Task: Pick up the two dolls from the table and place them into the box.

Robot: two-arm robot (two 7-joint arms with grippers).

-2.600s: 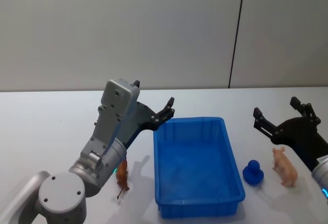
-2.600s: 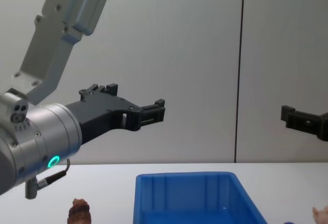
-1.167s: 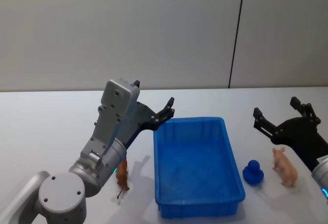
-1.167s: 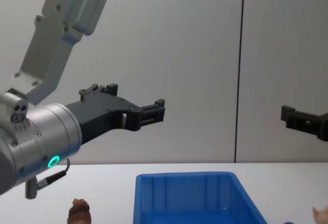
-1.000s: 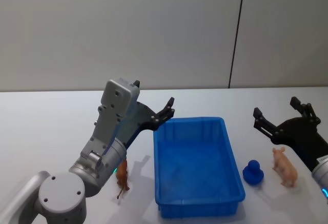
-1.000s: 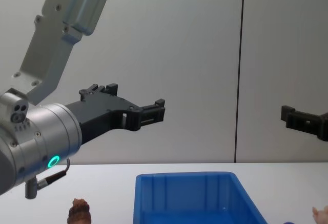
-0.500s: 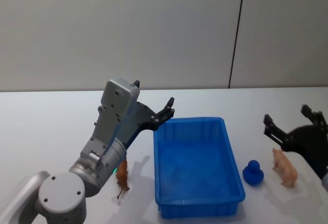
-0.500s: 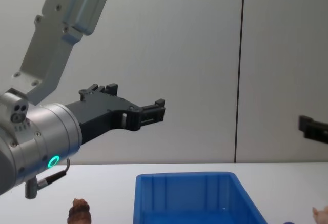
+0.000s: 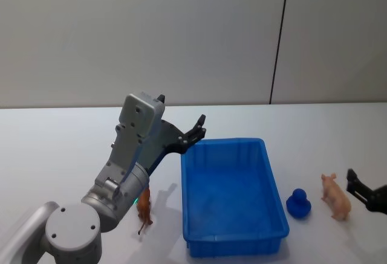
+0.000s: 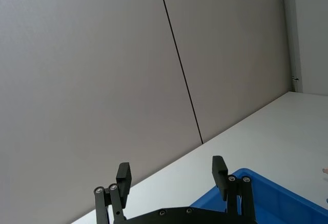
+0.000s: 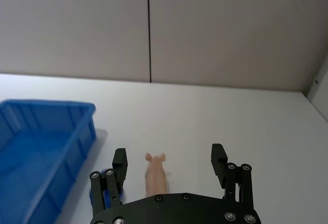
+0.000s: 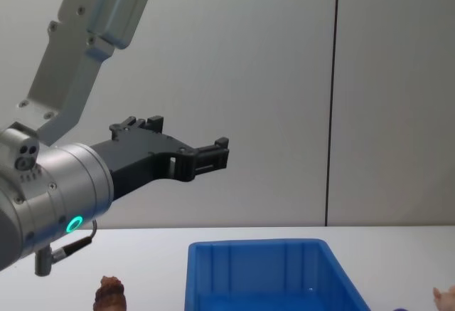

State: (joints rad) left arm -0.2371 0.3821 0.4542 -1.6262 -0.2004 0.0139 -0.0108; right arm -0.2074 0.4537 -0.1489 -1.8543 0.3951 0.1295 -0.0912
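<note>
A small blue toy (image 9: 299, 203) stands on the desk (image 9: 60, 137) between box (image 9: 236, 244) and pink doll (image 9: 336, 196). The right wrist view shows the right hand (image 11: 169, 155) spread apart, facing that doll. The left hand (image 10: 171, 166), raised, is likewise apart.

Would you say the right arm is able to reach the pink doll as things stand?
Probably yes: the open right gripper faces the pink doll with nothing between, and the blue toy stands apart.
</note>
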